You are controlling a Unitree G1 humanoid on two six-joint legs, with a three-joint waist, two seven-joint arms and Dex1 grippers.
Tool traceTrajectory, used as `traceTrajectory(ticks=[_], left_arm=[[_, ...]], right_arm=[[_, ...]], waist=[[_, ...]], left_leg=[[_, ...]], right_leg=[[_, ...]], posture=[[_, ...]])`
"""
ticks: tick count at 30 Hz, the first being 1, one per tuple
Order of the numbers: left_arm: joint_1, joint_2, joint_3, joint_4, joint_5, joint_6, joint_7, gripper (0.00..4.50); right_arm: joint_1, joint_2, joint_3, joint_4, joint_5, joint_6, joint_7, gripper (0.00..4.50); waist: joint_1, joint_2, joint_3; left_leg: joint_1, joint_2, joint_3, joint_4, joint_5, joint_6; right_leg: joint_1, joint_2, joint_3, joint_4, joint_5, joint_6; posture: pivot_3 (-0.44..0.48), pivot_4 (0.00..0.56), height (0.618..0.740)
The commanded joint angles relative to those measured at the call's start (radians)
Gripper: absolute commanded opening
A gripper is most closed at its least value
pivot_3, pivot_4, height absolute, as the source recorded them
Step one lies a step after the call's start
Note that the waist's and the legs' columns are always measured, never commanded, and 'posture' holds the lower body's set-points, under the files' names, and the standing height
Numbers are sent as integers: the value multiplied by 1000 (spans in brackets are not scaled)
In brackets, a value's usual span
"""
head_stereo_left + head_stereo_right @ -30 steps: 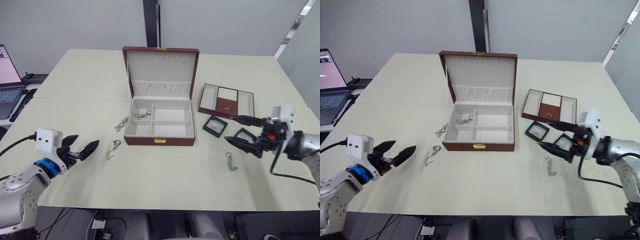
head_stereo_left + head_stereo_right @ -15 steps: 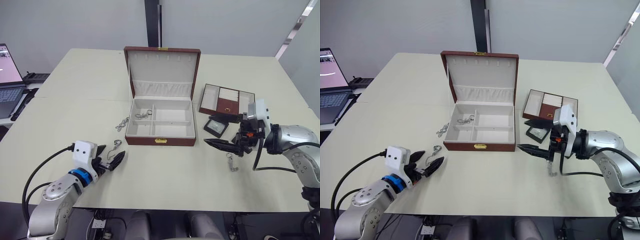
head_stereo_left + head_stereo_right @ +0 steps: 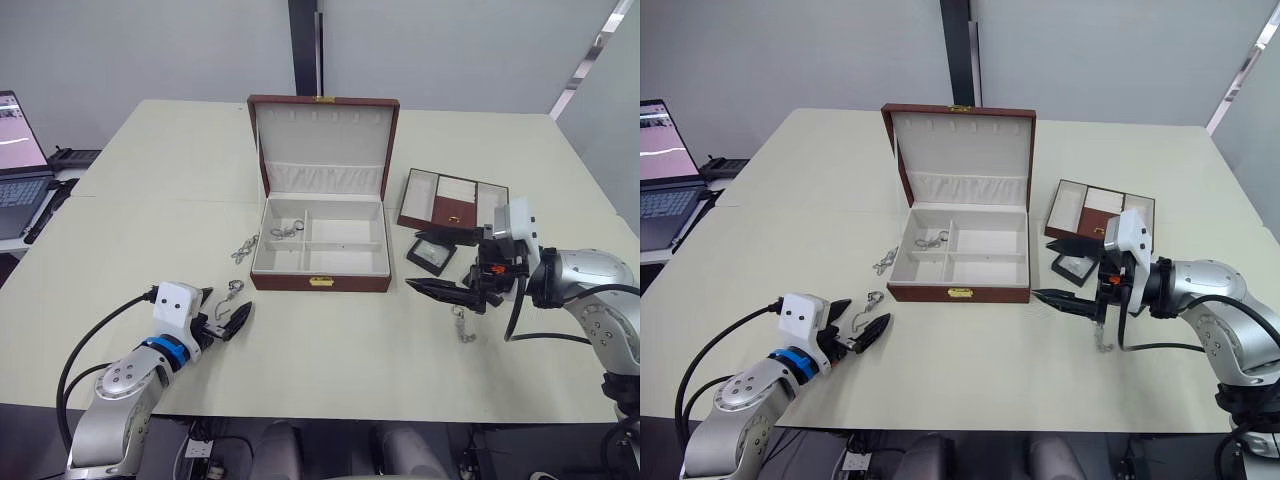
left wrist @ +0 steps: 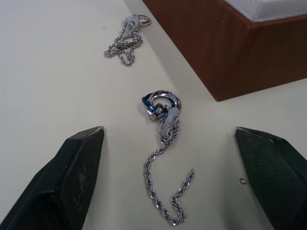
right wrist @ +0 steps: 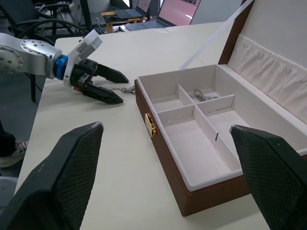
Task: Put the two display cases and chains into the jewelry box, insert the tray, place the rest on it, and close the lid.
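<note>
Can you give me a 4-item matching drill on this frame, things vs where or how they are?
Things:
1. lid
2. tray
3. chain with the ring
4. chain in the jewelry box

Places or states:
A. on the table between the open left gripper's fingers
B. standing open, upright behind the compartments
C. in the rear-left compartment
D. on the table to the right of the jewelry box

Pairs: 1-B, 2-D, 3-A, 4-C
</note>
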Motion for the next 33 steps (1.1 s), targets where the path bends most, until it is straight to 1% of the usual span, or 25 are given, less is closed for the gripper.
traceTrajectory(ticks=[1,11,13,22,28,33], left_arm=[[16,4,-15,39,12,12,-7,3575],[14,-5,-15,62,20,4,-12,562],[11,-6,-16,64,20,2,-11,17],[-3,-13,0,66,18,-23,-8,17],[-25,-2,44,-9,-58,7,-22,17],[-63,29,75,-89,-127,70,-25,17]], right_arm=[[-7,-5,-13,-29,12,2,4,4500],[8,-16,-21,-33,12,3,10,4500],[6,-15,-21,-32,12,4,10,4500],[-1,-11,-17,-28,7,1,9,4500],[-20,-13,-32,-30,24,11,7,4500],[-48,-12,-47,-31,38,22,-2,4500]], waist=[[0,0,0],[0,1,-1],[0,2,-1],[0,3,-2],[0,3,-2],[0,1,-1]], left_leg=[[0,0,0,0,0,0],[0,0,0,0,0,0],[0,0,0,0,0,0],[0,0,0,0,0,0],[-1,0,0,0,0,0],[-1,0,0,0,0,0]], right_leg=[[0,0,0,0,0,0],[0,0,0,0,0,0],[0,0,0,0,0,0],[0,0,0,0,0,0],[0,0,0,-1,0,0],[-1,0,0,-1,0,0]], posture=[[0,150,740],[0,150,740],[0,150,740],[0,150,740],[0,150,740],[0,150,740]])
